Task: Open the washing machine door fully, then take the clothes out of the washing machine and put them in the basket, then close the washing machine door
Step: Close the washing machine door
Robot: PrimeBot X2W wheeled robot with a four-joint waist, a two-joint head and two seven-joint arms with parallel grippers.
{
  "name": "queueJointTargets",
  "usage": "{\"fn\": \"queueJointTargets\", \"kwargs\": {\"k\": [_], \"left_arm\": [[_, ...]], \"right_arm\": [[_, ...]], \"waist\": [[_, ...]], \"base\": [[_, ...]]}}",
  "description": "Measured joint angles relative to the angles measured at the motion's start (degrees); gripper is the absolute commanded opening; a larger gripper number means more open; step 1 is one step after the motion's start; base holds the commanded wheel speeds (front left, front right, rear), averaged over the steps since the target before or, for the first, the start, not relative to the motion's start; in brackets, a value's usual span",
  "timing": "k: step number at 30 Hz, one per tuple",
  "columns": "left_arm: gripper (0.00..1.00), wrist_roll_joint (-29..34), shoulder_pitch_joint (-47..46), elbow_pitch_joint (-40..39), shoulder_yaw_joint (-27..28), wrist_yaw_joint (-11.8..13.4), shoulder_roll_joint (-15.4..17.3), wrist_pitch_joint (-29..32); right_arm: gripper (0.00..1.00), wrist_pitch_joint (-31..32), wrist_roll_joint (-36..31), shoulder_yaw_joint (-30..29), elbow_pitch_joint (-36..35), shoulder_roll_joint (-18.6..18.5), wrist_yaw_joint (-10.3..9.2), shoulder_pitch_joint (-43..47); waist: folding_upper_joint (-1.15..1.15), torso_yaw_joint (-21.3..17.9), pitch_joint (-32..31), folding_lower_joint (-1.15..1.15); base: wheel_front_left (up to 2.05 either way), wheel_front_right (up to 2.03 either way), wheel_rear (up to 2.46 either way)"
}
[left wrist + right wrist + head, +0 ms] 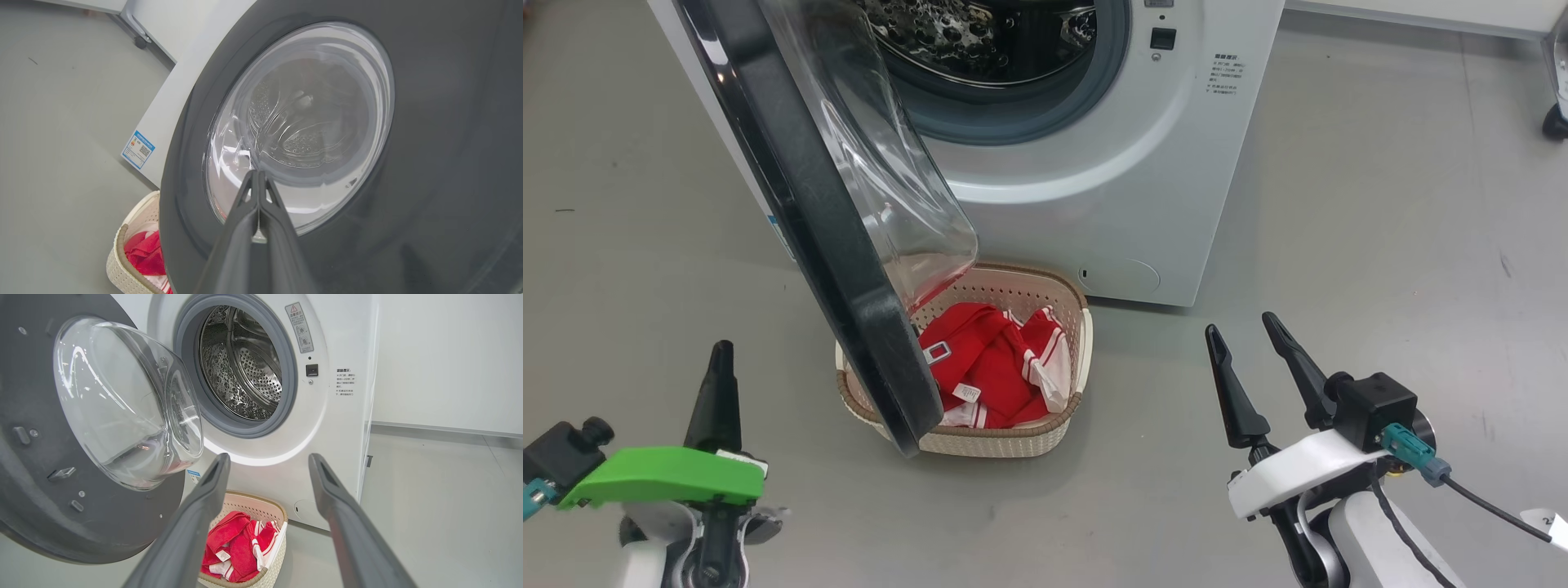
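Observation:
The washing machine (1094, 180) stands ahead with its steel drum (245, 371) showing no clothes. Its door (825, 220) hangs partly open, black rim toward me, glass bowl (122, 404) bulging toward the drum. The red clothes (992, 363) lie in the cream basket (1005, 441) on the floor under the door's edge. My left gripper (721, 351) is shut and empty, low at the left, facing the door's outer face (429, 143) from a short gap. My right gripper (1243, 328) is open and empty, right of the basket.
Grey floor (1380, 245) spreads to the right of the machine and to the left of the door. A white unit on a black castor (1555, 122) sits at the far right. A blue label (138, 149) marks the machine's lower side.

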Motion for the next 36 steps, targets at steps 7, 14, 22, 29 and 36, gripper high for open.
{"fn": "queueJointTargets", "kwargs": {"k": [7, 14, 22, 29, 36], "left_arm": [[0.0, -20.2, -0.5, 0.3, 4.6, 0.0, -2.7, 11.6], [0.0, -34.8, -0.8, -0.1, 5.9, 3.0, -2.9, 23.3], [0.0, -43.5, -0.8, -1.9, 5.7, 6.9, -2.9, 30.0], [0.0, -47.7, -0.9, -3.8, 5.4, 10.2, -2.9, 33.6], [0.0, -48.4, -0.9, -5.6, 4.2, 11.4, -2.9, 35.2]], "right_arm": [[1.0, 0.0, 0.0, 0.0, 0.2, 0.0, 0.0, 0.2], [1.0, 0.0, 0.0, -0.1, 0.4, 0.0, 0.0, 0.3], [1.0, 0.0, 0.0, -0.2, 0.5, 0.0, 0.0, 0.6], [1.0, 0.0, 0.0, -0.2, 0.6, 0.0, 0.0, 0.6], [1.0, 0.0, 0.0, 0.3, 0.8, 0.0, 0.0, 0.6]], "waist": [[0.0, 0.0, -0.1, 0.0], [0.0, -0.2, -0.1, 0.0], [0.0, -0.4, 0.1, 0.0], [0.0, -0.8, 0.4, 0.0], [0.0, -1.6, 0.7, 0.0]], "base": [[0.0, 0.0, 0.0], [0.0, 0.0, 0.0], [0.0, 0.0, 0.0], [0.0, 0.0, 0.0], [0.0, 0.0, 0.0]]}}
